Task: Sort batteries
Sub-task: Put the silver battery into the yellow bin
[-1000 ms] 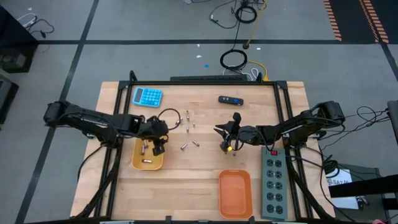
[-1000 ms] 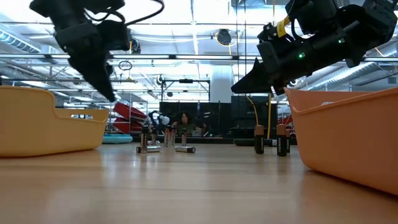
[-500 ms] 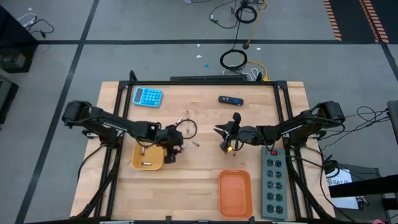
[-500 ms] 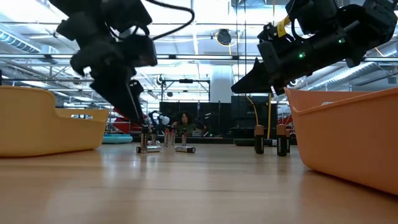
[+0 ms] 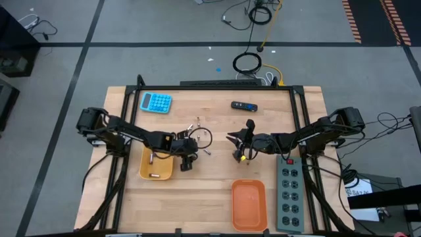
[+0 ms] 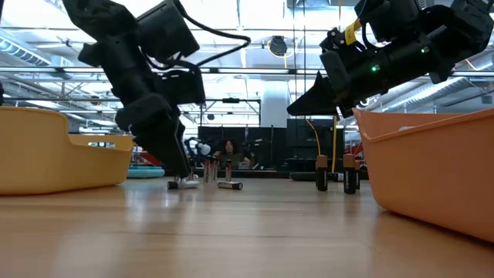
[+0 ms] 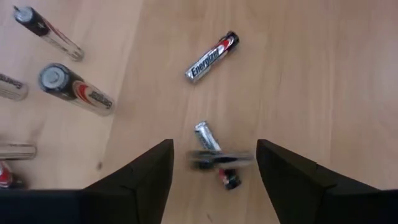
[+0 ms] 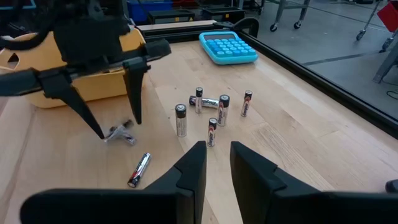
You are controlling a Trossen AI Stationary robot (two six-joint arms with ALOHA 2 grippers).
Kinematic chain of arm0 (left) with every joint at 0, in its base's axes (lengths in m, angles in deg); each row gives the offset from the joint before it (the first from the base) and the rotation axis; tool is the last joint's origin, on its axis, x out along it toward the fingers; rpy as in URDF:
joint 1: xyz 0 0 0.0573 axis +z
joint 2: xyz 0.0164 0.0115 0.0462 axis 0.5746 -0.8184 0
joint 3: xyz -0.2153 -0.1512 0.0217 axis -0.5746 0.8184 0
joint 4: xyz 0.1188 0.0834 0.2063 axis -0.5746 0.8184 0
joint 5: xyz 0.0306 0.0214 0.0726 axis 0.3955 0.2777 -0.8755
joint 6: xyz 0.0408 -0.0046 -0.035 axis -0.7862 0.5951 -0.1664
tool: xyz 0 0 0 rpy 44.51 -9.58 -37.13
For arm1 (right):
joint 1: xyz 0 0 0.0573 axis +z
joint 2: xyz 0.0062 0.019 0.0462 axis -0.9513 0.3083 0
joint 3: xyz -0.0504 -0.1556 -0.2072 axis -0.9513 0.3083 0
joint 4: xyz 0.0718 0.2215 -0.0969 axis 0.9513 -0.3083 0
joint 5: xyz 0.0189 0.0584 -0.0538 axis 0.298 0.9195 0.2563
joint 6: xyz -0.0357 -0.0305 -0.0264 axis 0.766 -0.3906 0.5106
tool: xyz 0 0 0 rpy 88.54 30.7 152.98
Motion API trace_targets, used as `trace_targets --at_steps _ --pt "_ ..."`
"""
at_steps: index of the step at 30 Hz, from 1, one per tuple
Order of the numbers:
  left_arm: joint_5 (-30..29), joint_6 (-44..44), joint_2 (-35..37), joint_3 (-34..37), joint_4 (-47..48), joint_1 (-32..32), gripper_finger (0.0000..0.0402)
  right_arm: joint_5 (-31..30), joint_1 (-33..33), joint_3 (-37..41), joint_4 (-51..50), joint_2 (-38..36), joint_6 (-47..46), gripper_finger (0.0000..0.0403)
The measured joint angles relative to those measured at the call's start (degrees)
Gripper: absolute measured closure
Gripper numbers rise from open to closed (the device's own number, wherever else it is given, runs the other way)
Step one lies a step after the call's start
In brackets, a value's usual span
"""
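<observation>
Several silvery batteries [image 8: 211, 112] stand and lie on the wooden table between the two arms. Two small ones [image 7: 214, 155] lie crossed on the wood. My left gripper [image 7: 214, 180] is low over that pair, open and pointing steeply down, one finger on either side. I cannot see it touching them. A further battery [image 7: 211, 57] lies just beyond. My right gripper [image 8: 216, 165] hangs still above the table's middle [image 5: 234, 146]. Its fingers stand a narrow gap apart with nothing between them.
A yellow tray [image 5: 156, 172] sits beside the left gripper with a few batteries in it. An orange tray [image 5: 248, 204] lies near the front edge. At the back lie a blue calculator [image 5: 156, 102] and a black-and-blue device [image 5: 243, 105]. A power strip [image 5: 289, 187] runs along the right.
My left gripper has moved from above the yellow tray toward the table's right and down. It now stands low over the two crossed batteries. My right gripper has kept still.
</observation>
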Motion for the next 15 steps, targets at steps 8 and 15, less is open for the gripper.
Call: trace_targets --at_steps 8,15 --pt "1.6 1.7 -4.4 -0.1 -2.7 0.0 0.0226 0.0 0.0 0.0 0.0 0.0 0.0 0.0339" --pt "0.8 2.4 -6.9 -0.4 -3.1 0.5 0.0324 0.1 0.0 0.0 0.0 0.0 0.0 0.0339"
